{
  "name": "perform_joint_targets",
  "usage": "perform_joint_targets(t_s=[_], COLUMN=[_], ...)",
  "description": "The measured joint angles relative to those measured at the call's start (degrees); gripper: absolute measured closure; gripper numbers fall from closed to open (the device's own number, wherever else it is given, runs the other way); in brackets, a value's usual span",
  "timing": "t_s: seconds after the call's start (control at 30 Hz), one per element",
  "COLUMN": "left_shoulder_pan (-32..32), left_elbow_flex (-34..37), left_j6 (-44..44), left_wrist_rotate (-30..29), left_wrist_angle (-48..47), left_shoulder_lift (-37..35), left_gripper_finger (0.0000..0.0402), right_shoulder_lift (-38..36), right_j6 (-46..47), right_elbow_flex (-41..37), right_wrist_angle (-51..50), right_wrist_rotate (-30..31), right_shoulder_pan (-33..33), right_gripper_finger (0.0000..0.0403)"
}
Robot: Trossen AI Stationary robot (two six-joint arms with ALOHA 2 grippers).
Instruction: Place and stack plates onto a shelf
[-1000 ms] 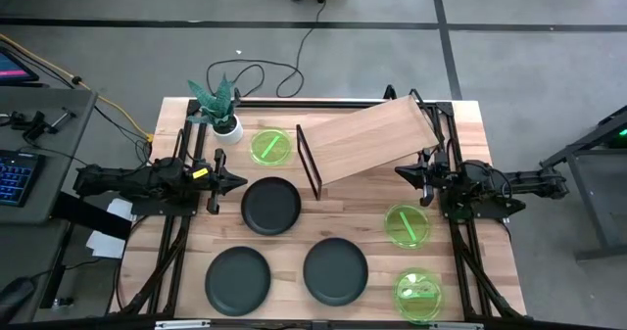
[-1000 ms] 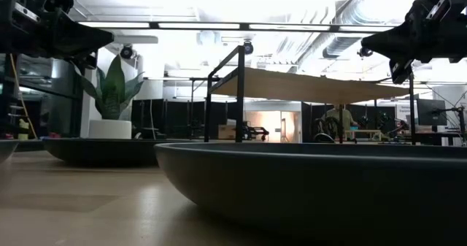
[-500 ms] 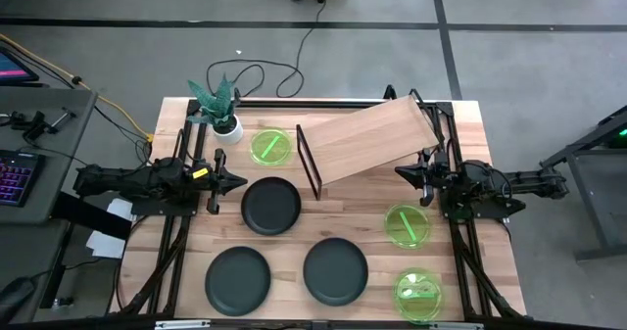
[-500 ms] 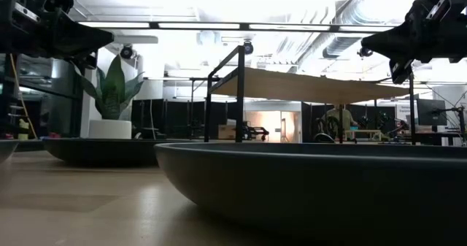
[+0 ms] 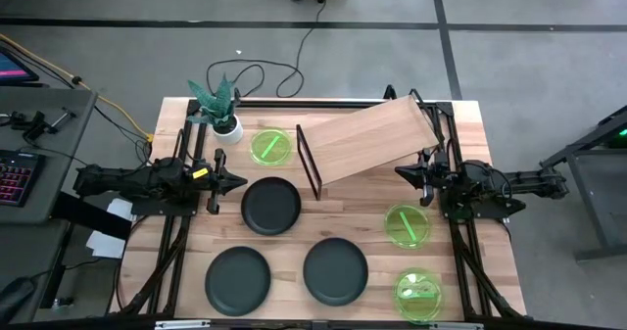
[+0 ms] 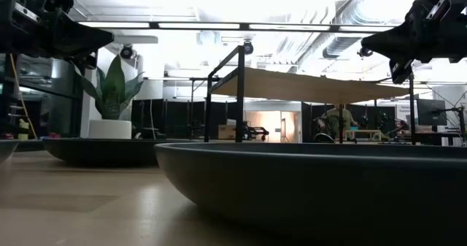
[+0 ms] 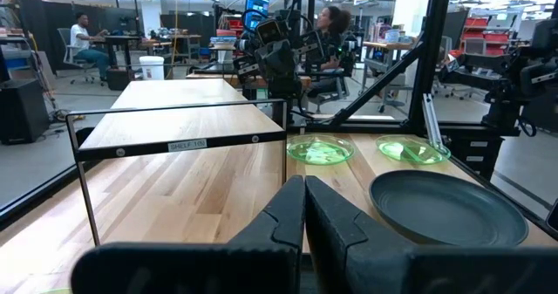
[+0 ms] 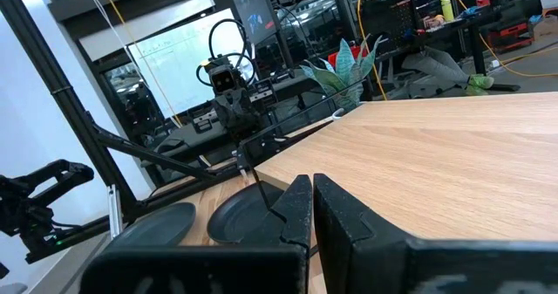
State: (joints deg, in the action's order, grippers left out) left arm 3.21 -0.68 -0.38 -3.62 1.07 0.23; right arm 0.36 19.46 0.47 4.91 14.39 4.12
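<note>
- The light-wood rectangular tabletop [image 5: 372, 222] is smooth, with pale grain.
- One tilted light-wood shelf board [image 5: 367, 139] on a thin black metal frame stands at the table's far side, bare.
- Three round matte dark grey plates [image 5: 271, 205] lie flat on the table, near the shelf.
- Three smaller round translucent neon-green plates [image 5: 408, 224] also lie apart.
- The left gripper [image 5: 239, 182] and right gripper [image 5: 402, 172] hover, fingers together, holding nothing.
- One white pot with a spiky green plant [image 5: 227, 124] stands in the corner.
</note>
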Motion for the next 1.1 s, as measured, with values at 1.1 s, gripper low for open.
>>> perform_joint_targets(t_s=[1.1], left_shoulder_pan=[0.0], left_elbow_flex=[0.0], left_j6=[0.0], left_wrist_rotate=[-0.01], left_wrist_angle=[-0.01], left_shoulder_lift=[-0.01], left_gripper_finger=[0.0398], right_shoulder_lift=[20.94], right_j6=[9.89], right_elbow_flex=[13.52], right_wrist_angle=[2.19], right_wrist_rotate=[-1.44], right_shoulder_pan=[7.5], right_gripper_finger=[0.0321])
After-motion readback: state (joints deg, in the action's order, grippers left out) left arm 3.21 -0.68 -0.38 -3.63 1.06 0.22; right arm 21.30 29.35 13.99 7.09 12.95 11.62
